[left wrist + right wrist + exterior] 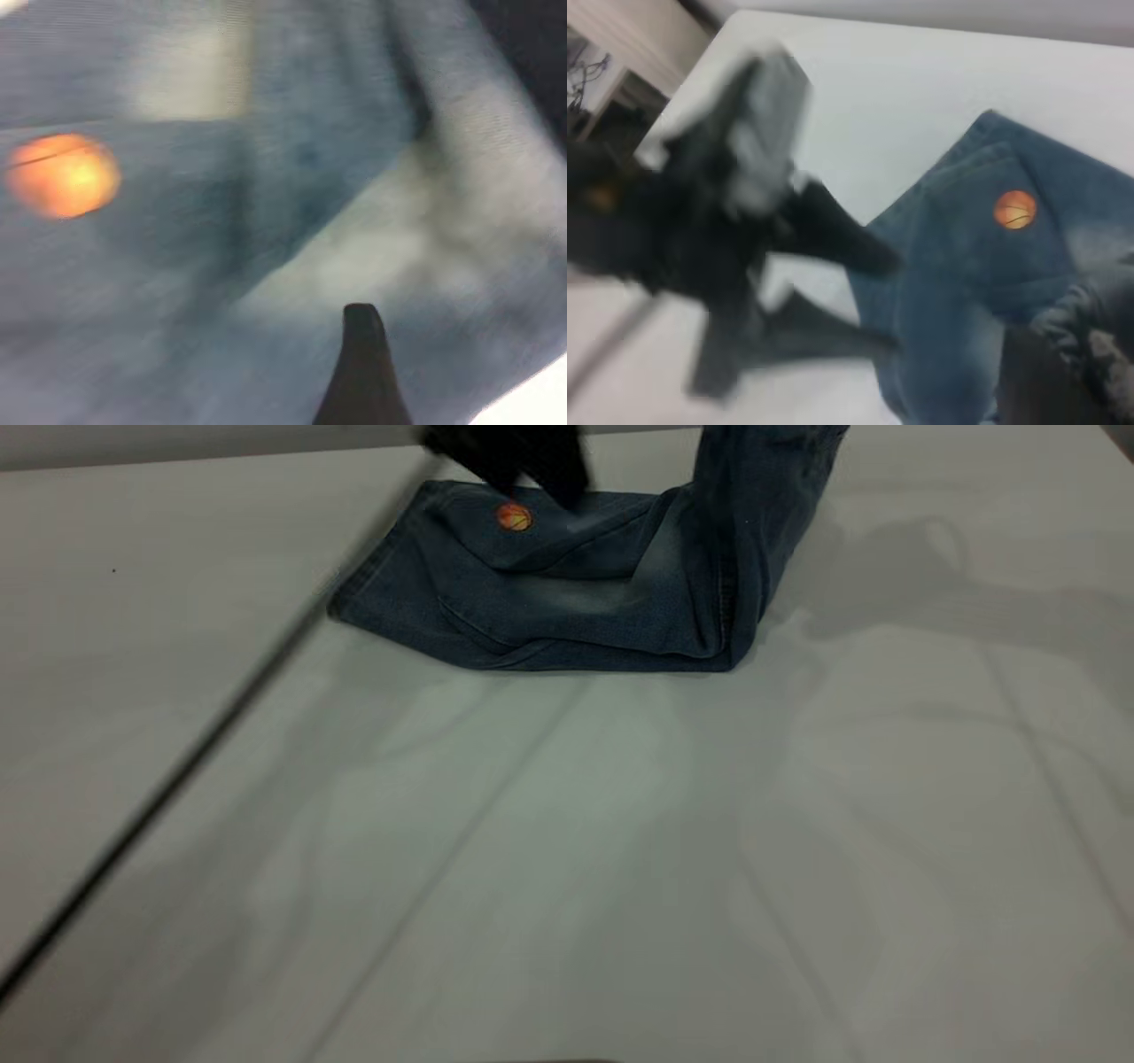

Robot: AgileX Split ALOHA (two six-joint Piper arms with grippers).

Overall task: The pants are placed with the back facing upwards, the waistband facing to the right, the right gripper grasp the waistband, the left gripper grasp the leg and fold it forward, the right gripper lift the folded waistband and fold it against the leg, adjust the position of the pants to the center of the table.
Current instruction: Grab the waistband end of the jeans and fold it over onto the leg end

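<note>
The blue denim pants (pixel 567 593) lie folded lengthwise at the far middle of the table (pixel 567 850), with the orange basketball print (pixel 514 516) of the leg facing up. Their right end rises steeply off the table and leaves the view at the top (pixel 762 478). In the right wrist view my right gripper (pixel 1050 363) is shut on the gathered waistband (pixel 1094 332), holding it up. My left gripper (pixel 523 465) moves fast, well above the leg near the print, and its fingers (pixel 859 252) stand apart with nothing between them. One dark fingertip (pixel 361 354) shows over the denim.
A thin dark line (pixel 177 779) runs diagonally across the left part of the table, from near the pants to the near left edge. The table's far edge (pixel 204 456) lies close behind the pants. Broad bare tabletop stretches in front of them.
</note>
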